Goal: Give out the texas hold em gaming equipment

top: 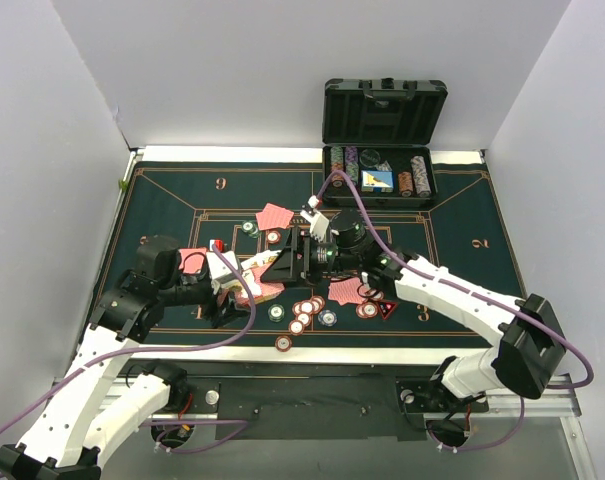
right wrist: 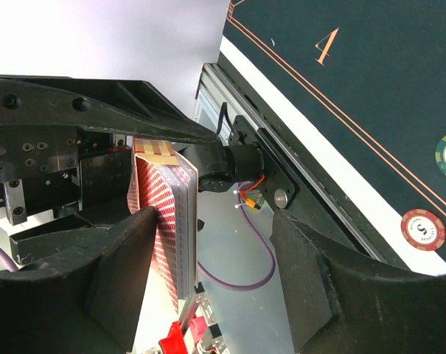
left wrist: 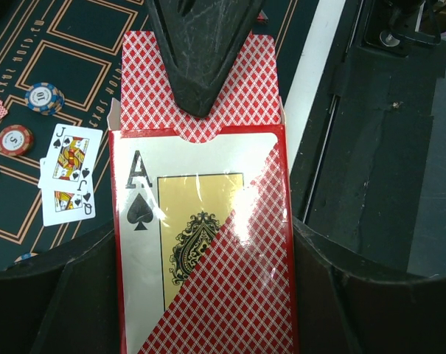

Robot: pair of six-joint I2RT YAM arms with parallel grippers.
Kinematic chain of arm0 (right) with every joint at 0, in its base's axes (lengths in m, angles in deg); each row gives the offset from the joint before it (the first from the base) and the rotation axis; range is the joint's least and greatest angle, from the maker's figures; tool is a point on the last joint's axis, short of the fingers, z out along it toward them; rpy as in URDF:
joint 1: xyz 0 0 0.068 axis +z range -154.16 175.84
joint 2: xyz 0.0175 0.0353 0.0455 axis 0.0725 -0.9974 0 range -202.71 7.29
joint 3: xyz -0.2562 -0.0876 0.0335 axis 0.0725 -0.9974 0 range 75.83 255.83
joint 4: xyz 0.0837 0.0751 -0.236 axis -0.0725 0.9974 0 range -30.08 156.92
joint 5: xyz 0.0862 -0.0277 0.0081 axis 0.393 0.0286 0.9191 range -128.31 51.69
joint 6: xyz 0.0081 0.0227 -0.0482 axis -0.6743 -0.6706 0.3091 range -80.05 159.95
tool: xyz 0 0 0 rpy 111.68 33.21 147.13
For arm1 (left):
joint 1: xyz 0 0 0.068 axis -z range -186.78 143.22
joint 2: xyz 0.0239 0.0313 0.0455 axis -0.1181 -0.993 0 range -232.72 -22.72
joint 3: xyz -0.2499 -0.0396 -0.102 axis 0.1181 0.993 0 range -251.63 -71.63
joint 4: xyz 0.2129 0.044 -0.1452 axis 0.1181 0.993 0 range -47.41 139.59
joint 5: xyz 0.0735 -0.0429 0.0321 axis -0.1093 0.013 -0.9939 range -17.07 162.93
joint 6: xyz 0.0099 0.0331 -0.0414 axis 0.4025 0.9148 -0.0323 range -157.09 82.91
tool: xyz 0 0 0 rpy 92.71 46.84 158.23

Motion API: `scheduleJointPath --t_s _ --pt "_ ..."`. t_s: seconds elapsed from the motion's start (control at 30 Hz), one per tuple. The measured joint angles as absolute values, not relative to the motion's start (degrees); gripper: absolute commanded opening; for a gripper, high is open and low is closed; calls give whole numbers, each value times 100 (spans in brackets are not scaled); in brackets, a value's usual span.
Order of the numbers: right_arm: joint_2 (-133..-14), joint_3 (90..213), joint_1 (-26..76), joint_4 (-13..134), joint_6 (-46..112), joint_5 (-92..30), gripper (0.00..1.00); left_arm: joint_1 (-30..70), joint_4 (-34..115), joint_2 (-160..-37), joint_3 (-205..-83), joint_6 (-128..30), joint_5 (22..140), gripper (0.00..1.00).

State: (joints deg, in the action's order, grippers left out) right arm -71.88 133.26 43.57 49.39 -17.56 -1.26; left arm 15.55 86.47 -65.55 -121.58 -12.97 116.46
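My left gripper [left wrist: 204,295] is shut on a red-patterned card box [left wrist: 208,243] with an ace of spades printed on it, held above the mat's near left part [top: 250,282]. The deck of playing cards [right wrist: 171,221] sticks out of the box's open end. My right gripper [right wrist: 215,228] stands open around that deck: one finger [right wrist: 127,251] touches the deck's back, the other stands well apart. From the left wrist view, one right finger [left wrist: 200,59] lies over the card backs. Poker chips [top: 307,310] and face-down cards [top: 275,215] lie on the mat.
The black case [top: 382,140] stands open at the back right with chip stacks inside. Two face-up cards [left wrist: 69,173] and chips [left wrist: 44,97] lie left of the box. More cards [top: 347,292] lie under the right arm. The green mat [top: 462,200] ends near the arm bases.
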Motion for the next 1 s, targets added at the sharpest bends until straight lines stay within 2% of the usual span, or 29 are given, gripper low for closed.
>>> scheduleJointPath --t_s 0.23,0.5,0.77,1.0 --pt "-7166 13247 4311 4917 -1754 -102 72 1555 8618 -6577 -12158 -1303 11642 0" --pt "-6681 13223 3941 5234 -1634 -252 78 1555 8577 -6577 -12158 -1345 11642 0" --pt "-6414 13216 4040 5219 -1612 -235 79 1555 8555 -6577 -12158 -1397 11642 0" --pt "-6563 13201 4304 5062 -1606 -134 75 1555 8478 -6614 -12158 -1445 11646 0"
